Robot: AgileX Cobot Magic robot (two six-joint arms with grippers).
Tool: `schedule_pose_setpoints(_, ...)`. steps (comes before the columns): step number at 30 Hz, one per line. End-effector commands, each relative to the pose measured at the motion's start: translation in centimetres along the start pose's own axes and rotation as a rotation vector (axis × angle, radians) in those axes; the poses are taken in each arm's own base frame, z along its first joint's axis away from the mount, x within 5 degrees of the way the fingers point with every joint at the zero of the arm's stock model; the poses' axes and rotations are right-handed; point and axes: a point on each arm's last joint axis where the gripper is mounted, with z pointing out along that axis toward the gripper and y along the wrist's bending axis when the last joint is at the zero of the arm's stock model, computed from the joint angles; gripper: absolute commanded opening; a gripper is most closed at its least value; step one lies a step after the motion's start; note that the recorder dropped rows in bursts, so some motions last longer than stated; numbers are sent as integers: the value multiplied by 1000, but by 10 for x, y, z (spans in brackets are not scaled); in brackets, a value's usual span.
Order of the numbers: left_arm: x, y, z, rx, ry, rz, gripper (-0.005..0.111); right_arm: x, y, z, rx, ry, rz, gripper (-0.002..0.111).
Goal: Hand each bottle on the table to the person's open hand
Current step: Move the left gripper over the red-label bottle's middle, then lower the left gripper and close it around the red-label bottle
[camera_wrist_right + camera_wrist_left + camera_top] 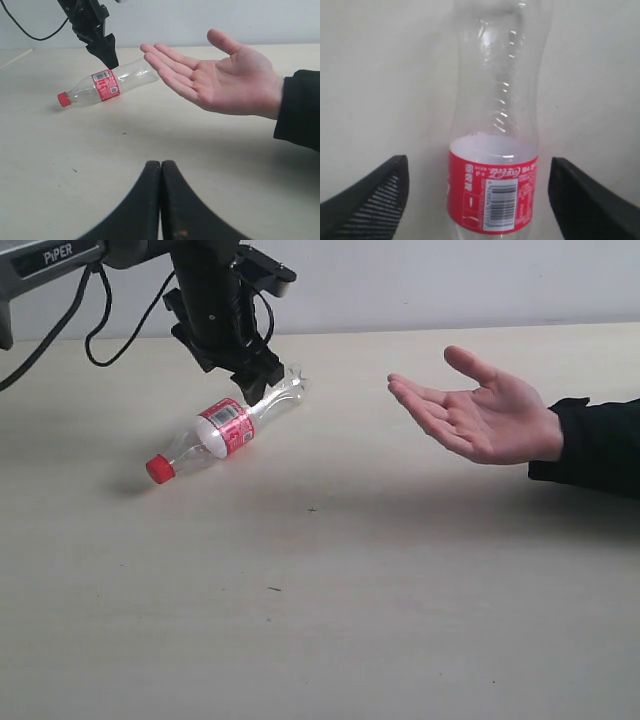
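The table point(360, 640) fills the exterior view, a pale flat surface. It carries only one bottle in view; no others are seen.

The person's hand point(480, 410) is held at 2 o'clock from the view's centre. It is palm up, fingers spread and raised off the surface, evidently offered as the receiving point.

The left gripper point(258, 385) hangs at 11 o'clock, directly over the bottle's clear lower body. Its claw is released. The left wrist view shows both fingers point(375, 195) spread wide either side of the bottle without contact, a stance judged to be pre-grasp.

The bottle point(225, 430) lies on its side on the table. Its red cap point(160, 468) points to 8 o'clock and its base to 2 o'clock, toward the hand. It has not yet been lifted.

The right gripper point(161, 200) is clenched on nothing and sits well apart from the bottle, judged idle.

A few dark specks point(272, 589) mark the table toward 6 o'clock.
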Motion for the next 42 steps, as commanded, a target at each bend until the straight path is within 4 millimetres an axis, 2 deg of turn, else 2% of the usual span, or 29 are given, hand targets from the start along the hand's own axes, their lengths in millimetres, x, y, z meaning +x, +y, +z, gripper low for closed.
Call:
schedule_pose_setpoints(1, -1, -4, 13, 24, 16, 14, 74, 0, 0, 0, 0, -11, -1, 0)
schedule_pose_setpoints(17, 4, -10, 51, 47, 88, 45, 74, 0, 0, 0, 0, -11, -1, 0)
schedule_pose_setpoints(27, 4, -10, 52, 46, 90, 56, 74, 0, 0, 0, 0, -11, -1, 0)
schedule_pose_setpoints(33, 7, -12, 64, 60, 114, 56, 74, 0, 0, 0, 0, -11, -1, 0)
schedule_pose_setpoints(38, 7, -13, 65, 61, 116, 56, 73, 0, 0, 0, 0, -11, -1, 0)
schedule_pose_setpoints(40, 7, -13, 65, 60, 116, 54, 57, 0, 0, 0, 0, -11, -1, 0)
schedule_pose_setpoints(42, 7, -13, 65, 60, 116, 54, 30, 0, 0, 0, 0, -11, -1, 0)
